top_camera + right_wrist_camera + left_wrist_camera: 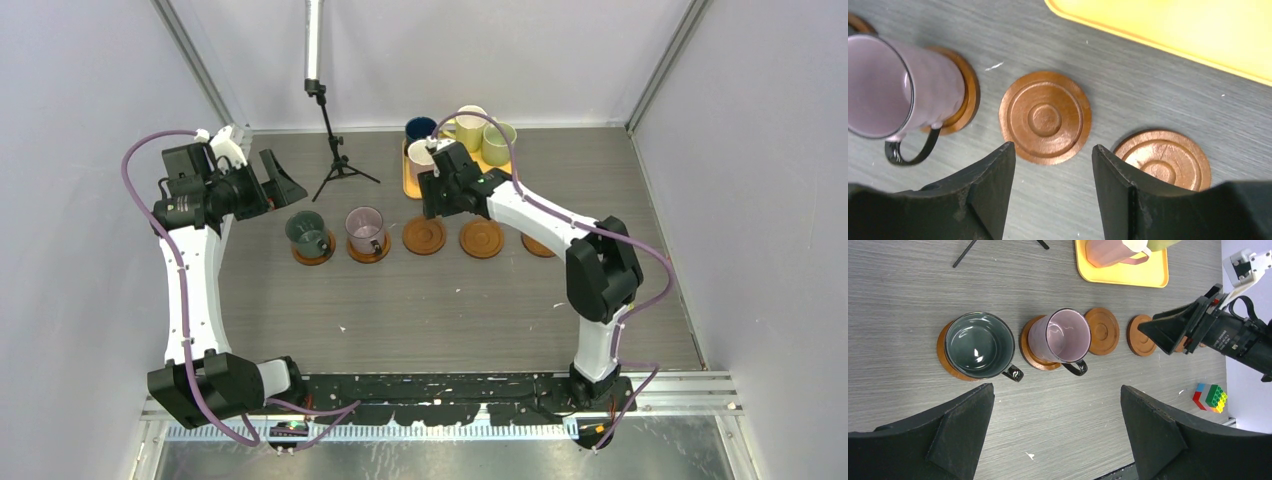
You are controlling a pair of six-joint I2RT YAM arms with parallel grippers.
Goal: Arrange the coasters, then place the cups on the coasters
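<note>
So the right gripper [1051, 150] hangs empty, jaws apart, over the bare coaster [1045, 117] at 3 o'clock from the mauve cup [923, 85], guessing that's the next drop spot. The left gripper [1056, 390] is wide open too.

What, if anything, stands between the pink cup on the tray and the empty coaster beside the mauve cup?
Nothing but the right pincer. Bare table lies between the tray and that coaster; only the right pincer hangs over the gap, near the pink cup.

Six cups [305, 230], apparently six coasters [424, 236], one tray [1118, 275], one toy block [1210, 397]
</note>
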